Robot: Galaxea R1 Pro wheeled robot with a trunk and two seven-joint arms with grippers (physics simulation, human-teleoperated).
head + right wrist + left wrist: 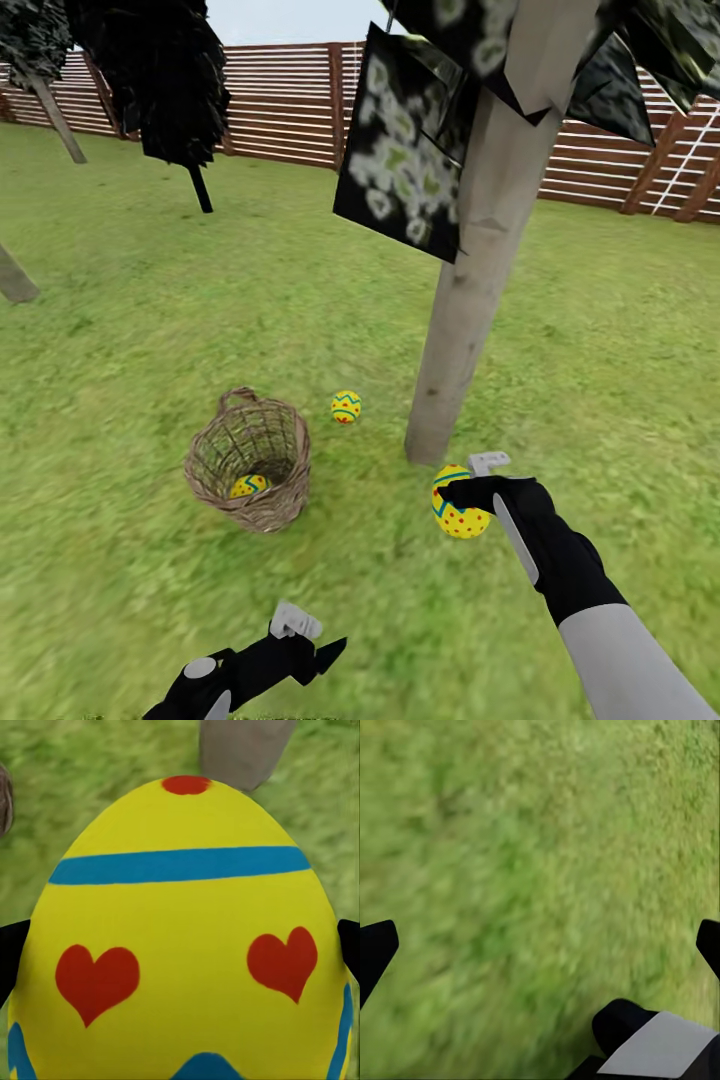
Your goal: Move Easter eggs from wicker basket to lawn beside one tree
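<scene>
My right gripper (466,482) is shut on a yellow Easter egg (458,506) with a blue band and red marks, held well above the lawn (130,300), still short of the tree (468,300). In the right wrist view that egg (180,930) sits between the black fingers (10,954), with the trunk (244,750) beyond. A second egg (346,406) lies on the grass left of the trunk. The wicker basket (262,445) stands further left with one egg (248,486) inside. My left gripper (314,640) hangs open over bare grass (525,870) near me.
A brown slat fence (290,100) runs along the back of the garden. Other trunks stand at the far left (14,276) and back left (56,118), and a dark-leaved tree (160,70) is behind. Low foliage (400,150) hangs off the near tree.
</scene>
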